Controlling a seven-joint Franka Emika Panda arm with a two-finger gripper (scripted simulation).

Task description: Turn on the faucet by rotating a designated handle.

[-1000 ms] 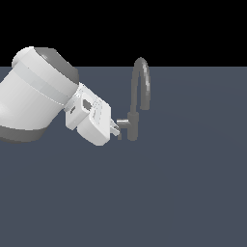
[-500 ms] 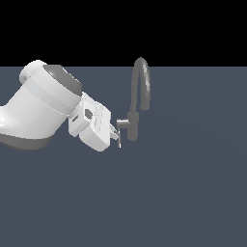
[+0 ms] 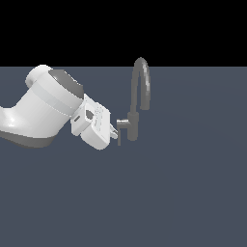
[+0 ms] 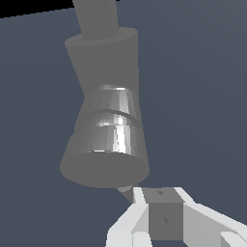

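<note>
The grey faucet [image 3: 133,126] stands mid-scene with its arched spout [image 3: 141,82] rising above the short body. Its handle [image 3: 121,126] sticks out of the body toward the exterior view's left, a thin rod hanging from a short stub. My gripper [image 3: 115,134] comes in from the exterior view's left, its tips right beside the rod. In the wrist view the faucet [image 4: 108,130] fills the picture as a wide grey cylinder. A sliver of the handle [image 4: 127,192] shows just off my fingertips [image 4: 140,198]. The fingers look shut with nothing between them.
A flat dark blue-grey floor [image 3: 193,193] spreads all around the faucet. My white arm [image 3: 43,108] fills the exterior view's left side. Nothing else stands in view.
My wrist has turned and the hand has sunk a little beside the handle, staying at its left in the exterior view. The faucet's body and spout look unmoved, but the handle has turned.
</note>
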